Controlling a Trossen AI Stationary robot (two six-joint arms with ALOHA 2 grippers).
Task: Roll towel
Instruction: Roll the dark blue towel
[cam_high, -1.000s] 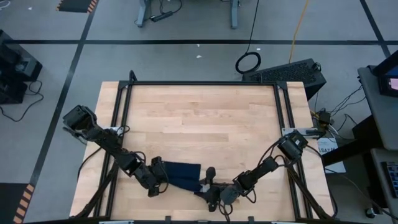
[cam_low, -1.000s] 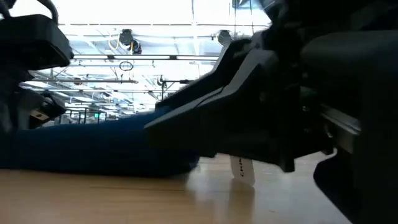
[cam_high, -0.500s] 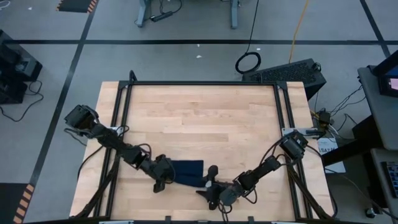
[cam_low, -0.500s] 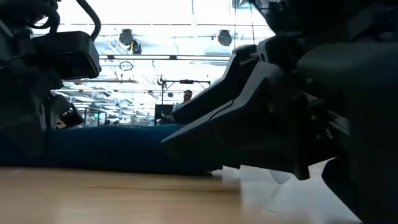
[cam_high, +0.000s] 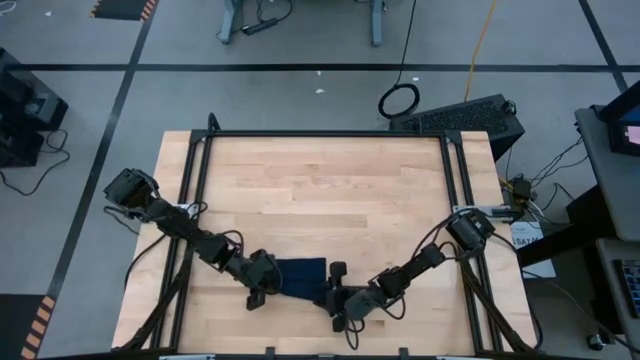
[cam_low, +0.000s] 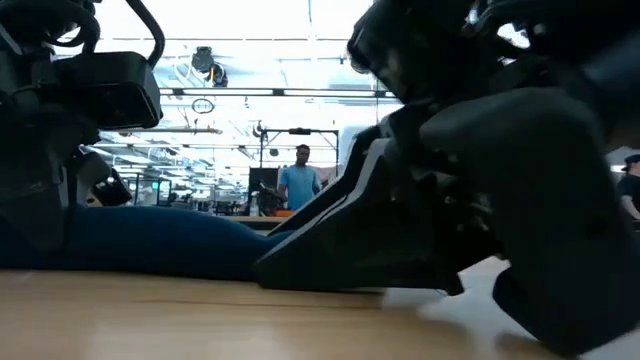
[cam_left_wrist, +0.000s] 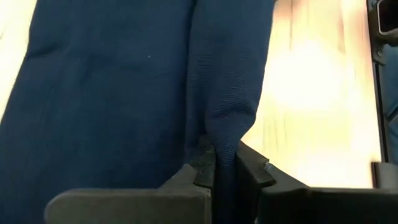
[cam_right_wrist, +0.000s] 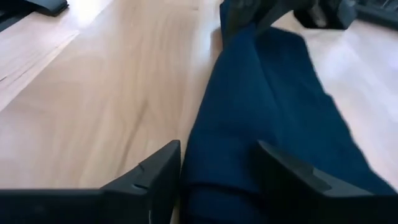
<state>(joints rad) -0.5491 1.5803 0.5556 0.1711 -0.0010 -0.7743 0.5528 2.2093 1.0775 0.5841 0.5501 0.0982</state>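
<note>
The dark navy towel (cam_high: 302, 278) lies bunched in a short band on the wooden table (cam_high: 320, 190) near its front edge; it also shows in the low view (cam_low: 170, 250). My left gripper (cam_high: 264, 286) is at the towel's left end, shut on a fold of it (cam_left_wrist: 224, 171). My right gripper (cam_high: 333, 292) is at the towel's right end, open, with one finger on either side of that end (cam_right_wrist: 217, 180). The white tag is hidden. My left gripper pinches a raised fold of the towel (cam_left_wrist: 225, 140) at its left end between its two fingers. The fingers come low, from the table's left. The fold stands up between the fingers, and the rest of the towel (cam_left_wrist: 106, 93) lies on the table. My right gripper has the towel's right end (cam_right_wrist: 224, 155) between its open fingers (cam_right_wrist: 149, 174); I cannot tell whether they touch it.
A black frame (cam_high: 320, 135) runs along the table's far edge and sides. Bare wood lies beyond the towel toward the far edge. People stand in the room behind the table (cam_low: 300, 185).
My left gripper has gone a little toward the table's right edge with the towel's left end. My right gripper has come down a little toward the table, around the towel's right end. The white tag has gone out of sight.
</note>
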